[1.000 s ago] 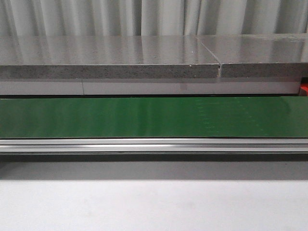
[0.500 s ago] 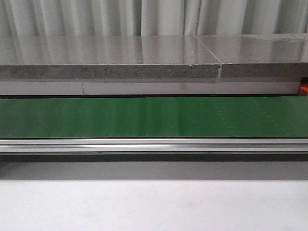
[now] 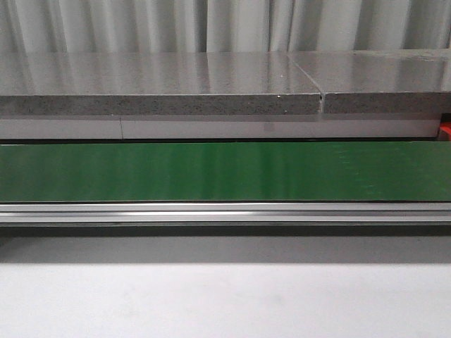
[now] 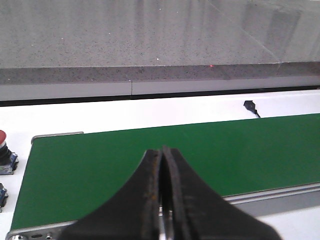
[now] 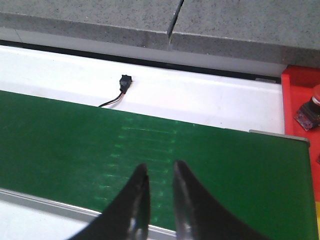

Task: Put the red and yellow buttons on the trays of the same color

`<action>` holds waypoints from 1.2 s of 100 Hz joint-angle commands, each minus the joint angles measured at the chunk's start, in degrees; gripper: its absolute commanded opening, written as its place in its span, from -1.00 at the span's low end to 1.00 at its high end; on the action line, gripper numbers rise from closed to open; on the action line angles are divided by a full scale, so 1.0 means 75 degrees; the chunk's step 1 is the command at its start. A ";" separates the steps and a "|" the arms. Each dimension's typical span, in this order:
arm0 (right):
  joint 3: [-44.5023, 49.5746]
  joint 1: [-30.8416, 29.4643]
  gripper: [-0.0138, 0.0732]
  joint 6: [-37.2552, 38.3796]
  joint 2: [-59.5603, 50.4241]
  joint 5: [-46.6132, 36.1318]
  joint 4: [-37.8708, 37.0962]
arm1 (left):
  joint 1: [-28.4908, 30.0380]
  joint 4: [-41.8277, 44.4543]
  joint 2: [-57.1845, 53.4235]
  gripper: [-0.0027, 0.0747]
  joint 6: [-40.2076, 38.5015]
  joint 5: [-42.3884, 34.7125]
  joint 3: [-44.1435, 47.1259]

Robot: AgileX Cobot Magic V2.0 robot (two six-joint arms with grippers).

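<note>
My left gripper [image 4: 162,150] is shut and empty, hovering over the green conveyor belt [image 4: 100,160]. A red button [image 4: 2,140] on a dark base stands off the belt's end, at the edge of the left wrist view. My right gripper [image 5: 159,170] is open by a narrow gap and empty, above the belt [image 5: 75,135]. A red tray [image 5: 297,80] lies past the belt's other end and holds a red button [image 5: 315,94]. No yellow button is in view, but a bit of a yellow tray shows at the lower right corner of the right wrist view. Neither gripper shows in the front view.
The belt [image 3: 211,172] runs across the front view with an aluminium rail [image 3: 211,211] in front and a grey stone ledge [image 3: 162,104] behind. A sliver of the red tray [image 3: 446,129] shows at the right. A small black connector [image 5: 123,81] with wires lies on the white surface.
Faint light marks on the right part of the belt have drifted to the right and faded. Nothing else has changed in the front view.
</note>
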 commanded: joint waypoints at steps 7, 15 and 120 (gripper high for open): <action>-0.0187 0.0025 -0.85 -0.0081 -0.0129 -0.0402 0.0139 | -0.0034 -0.0259 0.0047 -0.98 0.0005 -0.0457 -0.0202; -0.0187 0.0025 -0.84 -0.0081 -0.0129 -0.0366 0.0139 | -0.0034 -0.0259 0.0047 -0.98 0.0005 -0.0457 -0.0202; -0.0187 0.0025 -0.84 -0.0081 -0.0129 -0.0339 0.0139 | -0.0034 -0.0226 0.0047 0.72 0.0005 -0.0261 -0.0185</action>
